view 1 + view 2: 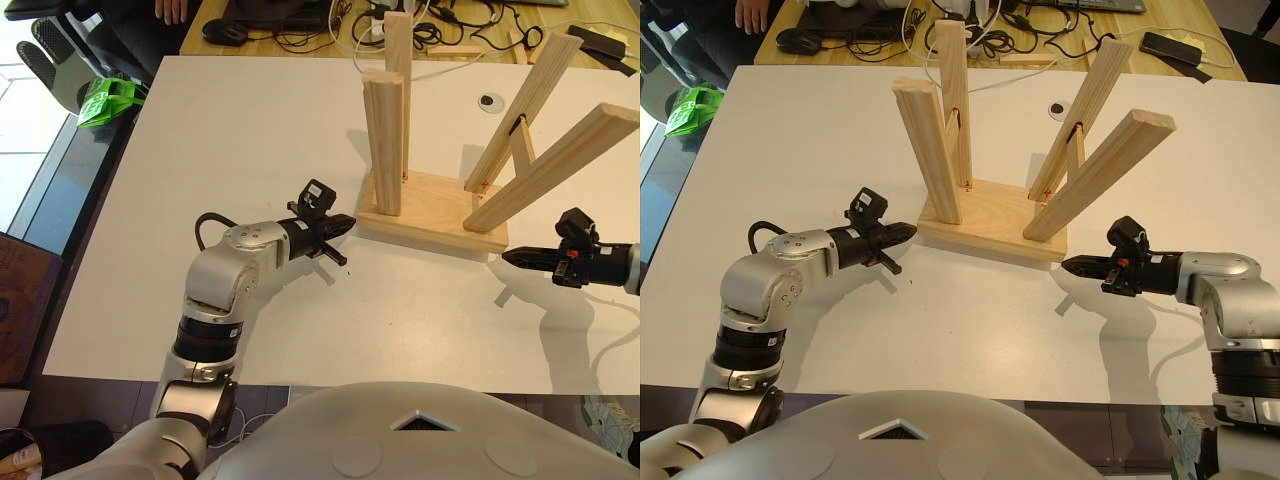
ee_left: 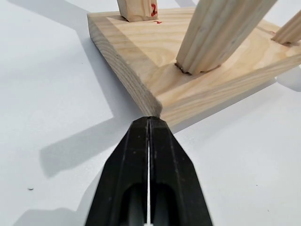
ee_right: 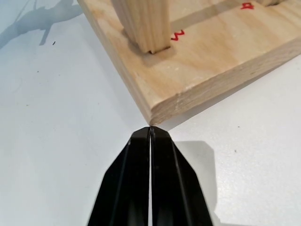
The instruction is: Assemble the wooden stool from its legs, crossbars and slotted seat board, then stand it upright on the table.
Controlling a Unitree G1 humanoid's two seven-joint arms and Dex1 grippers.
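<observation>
Nearest to us, the left gripper [image 2: 149, 121] has its 2 fingers pressed together on nothing, with its tip at 1 near corner of the seat board [image 2: 141, 52]. The right gripper [image 3: 150, 132] is likewise closed and empty at the other near corner. The stool rests inverted near the middle of the white table [image 1: 250, 120]. Its board lies flat on the surface and its 4 legs [image 1: 930, 150] point up and splay outward, with a thin crossbar [image 1: 1070, 160] between the 2 on the right. We judge the wood stiff, fairly light and smooth, so closed fingertips would slide on it. The leg joints may be only push-fitted, and lifting by 1 leg could pull it out. We recommend opening both grippers, clamping opposite board edges, then turning the stool over.
</observation>
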